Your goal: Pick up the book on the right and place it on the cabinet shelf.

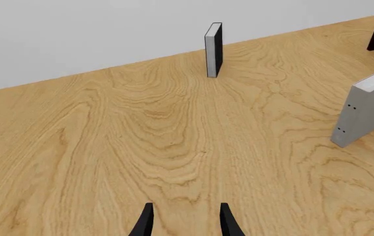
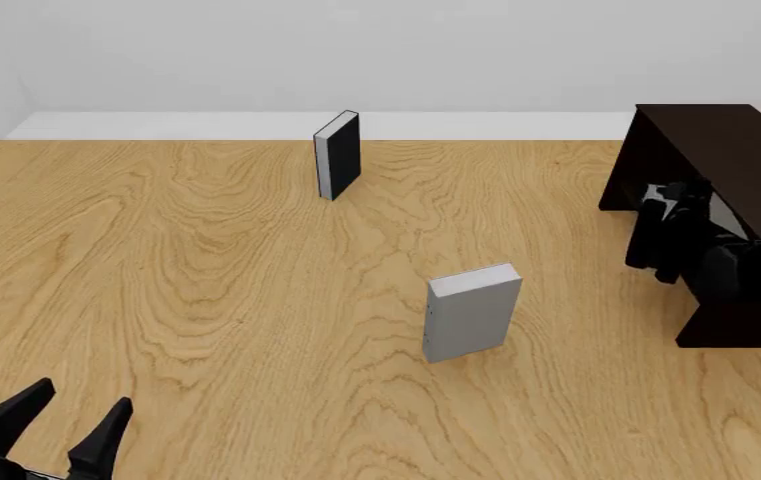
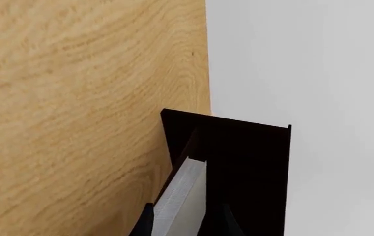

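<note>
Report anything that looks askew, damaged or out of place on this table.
Nothing looks damaged or spilled. The black book and the chunky grey book both stand upright on the table, apart from each other. The right pincer holds the thin grey book at the dark cabinet. The left pincer is open and holds nothing.

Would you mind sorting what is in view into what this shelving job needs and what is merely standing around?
Needed:
- grey book, clamped in the right gripper
- dark cabinet

Standing around:
- black-covered book, upright
- chunkier grey book, upright mid-table
- left gripper, open, idle
</note>
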You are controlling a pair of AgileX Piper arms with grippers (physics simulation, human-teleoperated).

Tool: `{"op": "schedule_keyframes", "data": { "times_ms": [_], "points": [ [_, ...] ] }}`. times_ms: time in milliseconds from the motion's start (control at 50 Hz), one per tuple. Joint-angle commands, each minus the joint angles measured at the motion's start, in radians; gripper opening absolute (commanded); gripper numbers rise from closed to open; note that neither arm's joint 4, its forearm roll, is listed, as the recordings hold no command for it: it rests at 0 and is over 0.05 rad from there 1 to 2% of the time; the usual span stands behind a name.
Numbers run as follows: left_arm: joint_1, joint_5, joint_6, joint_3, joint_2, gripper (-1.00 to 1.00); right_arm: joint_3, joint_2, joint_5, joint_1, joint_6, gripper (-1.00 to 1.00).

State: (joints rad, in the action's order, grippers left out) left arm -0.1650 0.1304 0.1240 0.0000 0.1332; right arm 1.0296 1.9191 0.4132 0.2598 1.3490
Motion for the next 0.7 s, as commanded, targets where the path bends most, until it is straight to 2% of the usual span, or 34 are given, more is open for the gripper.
{"op": "schedule_keyframes", "data": {
  "times_ms": [20, 160, 700],
  "points": [
    [-0.006, 0.022, 0.0, 0.0, -0.03, 1.0, -0.022, 0.035, -0.028, 0.13, -0.01, 1.0],
    [-0.007, 0.021, 0.001, 0.0, -0.03, 1.0, -0.005, 0.017, -0.037, 0.083, -0.023, 1.0],
    [-0.008, 0.027, 0.0, 0.0, -0.036, 1.0, 0.036, -0.011, -0.072, 0.021, -0.019, 1.0]
  ]
}}
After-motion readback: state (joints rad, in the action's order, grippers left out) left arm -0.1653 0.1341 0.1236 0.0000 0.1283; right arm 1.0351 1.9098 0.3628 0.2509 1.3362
